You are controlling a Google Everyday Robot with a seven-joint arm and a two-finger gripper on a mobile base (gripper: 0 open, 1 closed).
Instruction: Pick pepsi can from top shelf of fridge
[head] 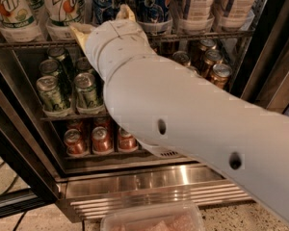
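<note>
Two tall blue pepsi cans with a footballer's picture stand on the top shelf point(207, 34) of the fridge point(149, 184), one on the left point(107, 1) and one on the right point(153, 4). My gripper point(104, 22) is at the shelf's front rail, just below and in front of the left can. Its two tan fingertips point(82, 32) stand apart, one on each side of the can's base, so it is open. My white arm hides the can's lower part and much of the middle rack.
7up bottles point(12, 8) stand left of the pepsi cans and pale bottles point(195, 4) to their right. Green cans point(50, 93) and bronze cans point(216, 71) fill the middle rack, red cans point(102, 139) the lower one. A clear plastic tub point(154, 220) lies on the floor.
</note>
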